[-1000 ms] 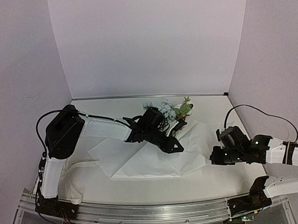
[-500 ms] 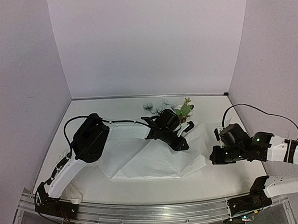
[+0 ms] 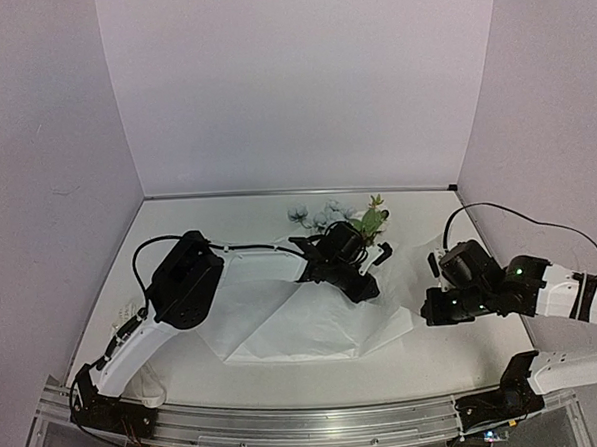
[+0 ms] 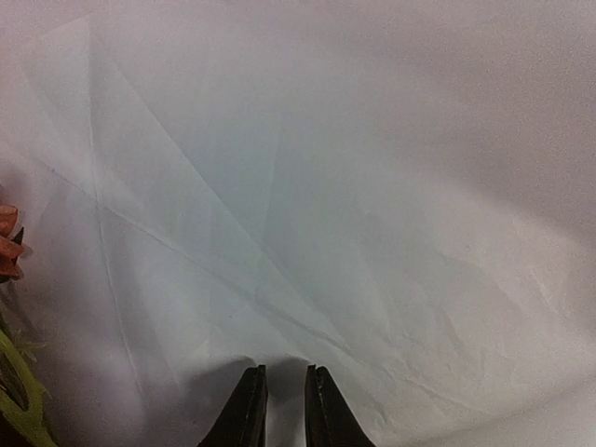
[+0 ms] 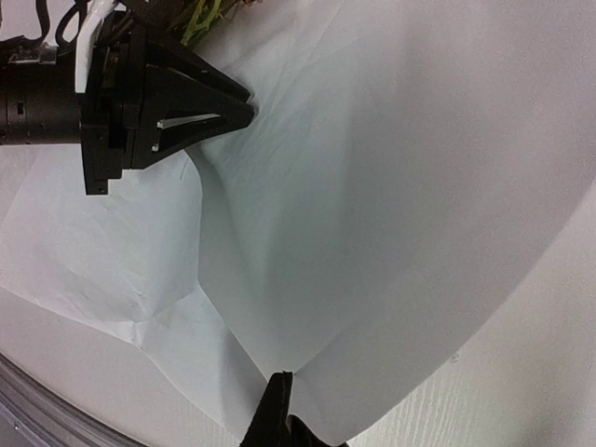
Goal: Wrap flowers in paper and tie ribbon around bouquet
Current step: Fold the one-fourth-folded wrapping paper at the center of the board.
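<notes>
The left gripper (image 4: 284, 374) pinches a fold of thin, crinkly white paper (image 4: 372, 186); the right gripper (image 5: 277, 391) is squeezed tight

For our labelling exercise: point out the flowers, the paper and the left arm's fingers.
flowers (image 3: 320, 215), top external view, on the pale blooms.
paper (image 3: 304, 328), top external view, on its flat middle.
left fingers (image 4: 247, 419), left wrist view, on one dark finger.

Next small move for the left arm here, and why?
Probably draw the left fingers, pinched on a raised fold of the paper, across the flowers toward the right. The flowers lie unwrapped at the paper's far edge, and the right fingers seem to pin its near-right corner.
</notes>
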Robot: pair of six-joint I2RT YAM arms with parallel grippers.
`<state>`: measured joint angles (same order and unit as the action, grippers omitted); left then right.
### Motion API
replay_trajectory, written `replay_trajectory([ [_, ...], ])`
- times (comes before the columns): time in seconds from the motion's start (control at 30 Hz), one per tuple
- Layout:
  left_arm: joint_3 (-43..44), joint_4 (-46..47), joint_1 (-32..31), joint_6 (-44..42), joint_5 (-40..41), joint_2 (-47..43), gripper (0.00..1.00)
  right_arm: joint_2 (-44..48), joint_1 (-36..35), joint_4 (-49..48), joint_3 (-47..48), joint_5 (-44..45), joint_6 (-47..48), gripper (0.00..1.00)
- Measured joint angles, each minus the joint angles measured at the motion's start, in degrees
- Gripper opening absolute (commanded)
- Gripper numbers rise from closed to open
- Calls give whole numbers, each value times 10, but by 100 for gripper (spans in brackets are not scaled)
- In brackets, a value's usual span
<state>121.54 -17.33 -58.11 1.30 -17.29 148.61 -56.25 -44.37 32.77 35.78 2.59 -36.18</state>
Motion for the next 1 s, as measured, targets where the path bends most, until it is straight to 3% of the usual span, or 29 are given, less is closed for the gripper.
replay_trajectory([
  [0.3, -75, 35, 3, 4, 5, -62, 30, -7, -5, 54, 15, 38, -1, 0],
  [0.53, -195, 79, 9, 28, -1, -199, 29, -7, -5, 83, 15, 65, -7, 0],
  [0.77, -428, 133, 19, 98, -21, -406, 17, 10, -5, 110, 15, 98, -28, 0],
  [1.0, -654, 122, 22, 174, -37, -561, 26, 9, -18, 119, 22, 117, -37, 0],
])
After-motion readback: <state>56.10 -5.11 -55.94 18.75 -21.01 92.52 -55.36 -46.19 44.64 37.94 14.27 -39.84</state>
